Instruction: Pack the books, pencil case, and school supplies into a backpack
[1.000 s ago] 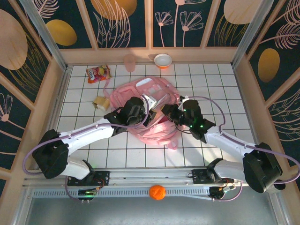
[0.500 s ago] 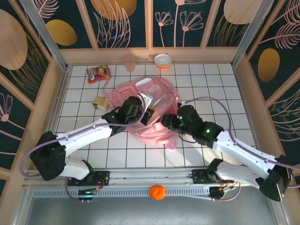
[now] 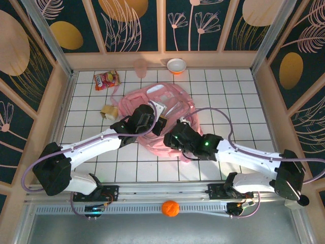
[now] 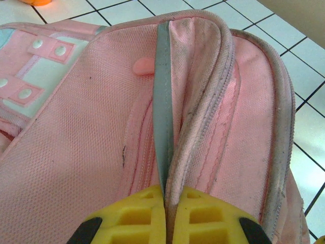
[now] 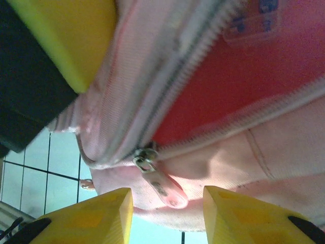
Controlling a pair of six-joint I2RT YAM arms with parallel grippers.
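The pink backpack (image 3: 170, 99) lies in the middle of the tiled table. My left gripper (image 3: 158, 122) is shut on the edge of its opening, pinching the zipper rim and grey trim (image 4: 163, 117) between the yellow fingers (image 4: 132, 216). My right gripper (image 3: 172, 138) is at the backpack's near side and stands open. A pink zipper pull (image 5: 163, 186) hangs between its fingertips without touching them. The red lining (image 5: 228, 76) shows through the open zip. A tan-yellow blocky supply (image 3: 107, 110) lies left of the backpack. The books and pencil case are out of view.
A red-orange snack packet (image 3: 106, 80) lies at the back left. A pink cup (image 3: 140, 67) and a white-and-orange bowl (image 3: 176, 65) stand by the back wall. An orange ball (image 3: 170, 208) sits on the rail below the table's near edge.
My right gripper has moved toward the backpack's near side and opened. The left gripper closed on the rim, barely moving.
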